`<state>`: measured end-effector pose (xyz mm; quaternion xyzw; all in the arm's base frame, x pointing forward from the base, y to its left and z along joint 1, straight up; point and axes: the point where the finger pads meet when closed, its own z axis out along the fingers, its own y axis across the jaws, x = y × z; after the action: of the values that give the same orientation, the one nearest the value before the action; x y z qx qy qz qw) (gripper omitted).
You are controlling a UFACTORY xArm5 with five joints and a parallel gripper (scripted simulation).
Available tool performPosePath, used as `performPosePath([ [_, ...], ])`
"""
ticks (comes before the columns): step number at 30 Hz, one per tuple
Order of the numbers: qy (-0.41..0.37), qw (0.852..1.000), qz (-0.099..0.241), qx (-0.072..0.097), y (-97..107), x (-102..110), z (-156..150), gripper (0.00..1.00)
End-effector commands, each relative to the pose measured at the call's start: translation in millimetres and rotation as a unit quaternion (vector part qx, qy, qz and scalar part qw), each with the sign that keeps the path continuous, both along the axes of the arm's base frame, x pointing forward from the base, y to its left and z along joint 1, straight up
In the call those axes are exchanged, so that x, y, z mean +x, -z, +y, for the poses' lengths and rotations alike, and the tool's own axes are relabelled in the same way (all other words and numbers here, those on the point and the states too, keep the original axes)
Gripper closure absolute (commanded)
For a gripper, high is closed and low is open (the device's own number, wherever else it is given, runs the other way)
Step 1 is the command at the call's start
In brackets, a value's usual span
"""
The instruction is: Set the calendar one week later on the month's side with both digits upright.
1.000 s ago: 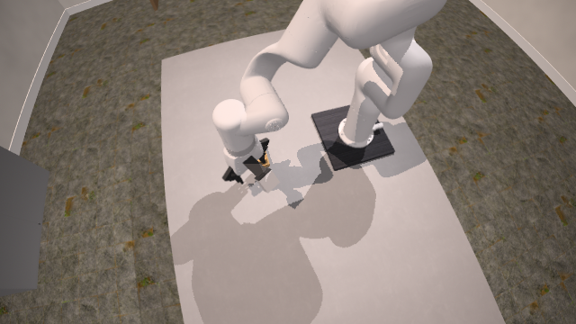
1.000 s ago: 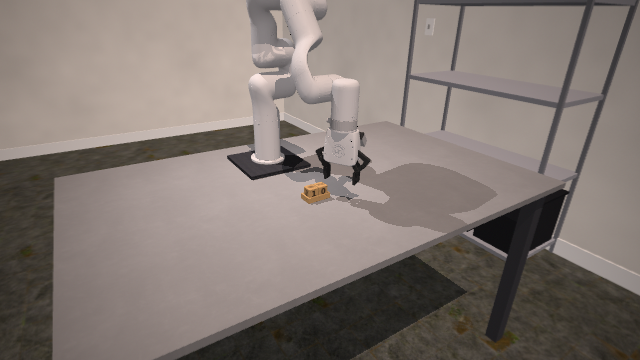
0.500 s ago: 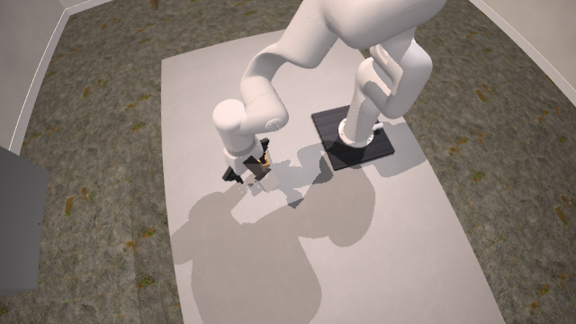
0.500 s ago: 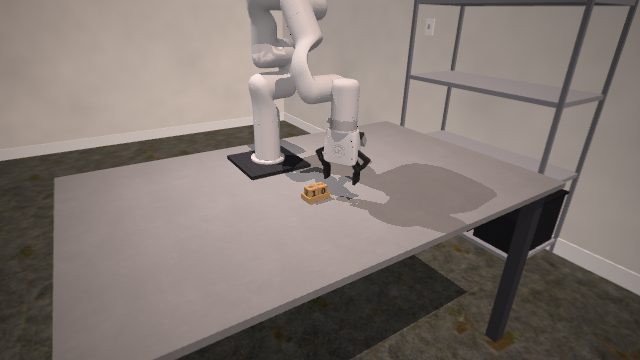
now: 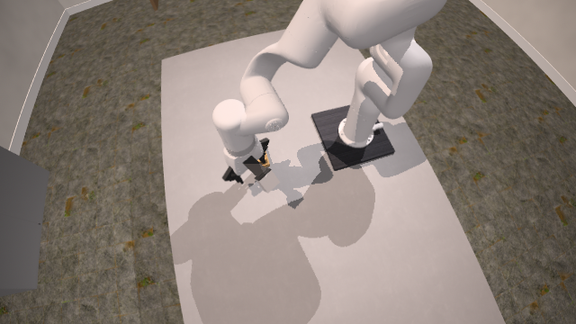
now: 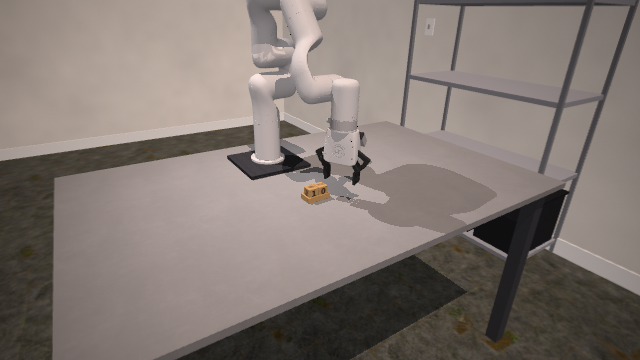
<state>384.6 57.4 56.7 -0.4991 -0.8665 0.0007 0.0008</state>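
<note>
Black two-fingered pincer, fingers spread and holding nothing, hovers still beside small wooden block calendar, not over either cube.

arm: smooth white, rounded links | gripper: white body, round logo, black fingers | base plate: black square
</note>
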Motion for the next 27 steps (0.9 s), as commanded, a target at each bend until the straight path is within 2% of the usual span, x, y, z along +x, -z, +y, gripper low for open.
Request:
performPosePath([
  [1, 0.0, 1.0, -0.002, 0.0, -1, 1, 0, 0.0],
  [12, 0.006, 1.0, -0.002, 0.0, -1, 1, 0, 0.0],
  [17, 0.094, 0.996, -0.002, 0.0, -2, 4, -8, 0.0],
  [24, 0.105, 0.994, -0.002, 0.0, -4, 11, -24, 0.0],
  [27, 0.137, 0.991, -0.002, 0.0, -4, 12, -27, 0.0],
])
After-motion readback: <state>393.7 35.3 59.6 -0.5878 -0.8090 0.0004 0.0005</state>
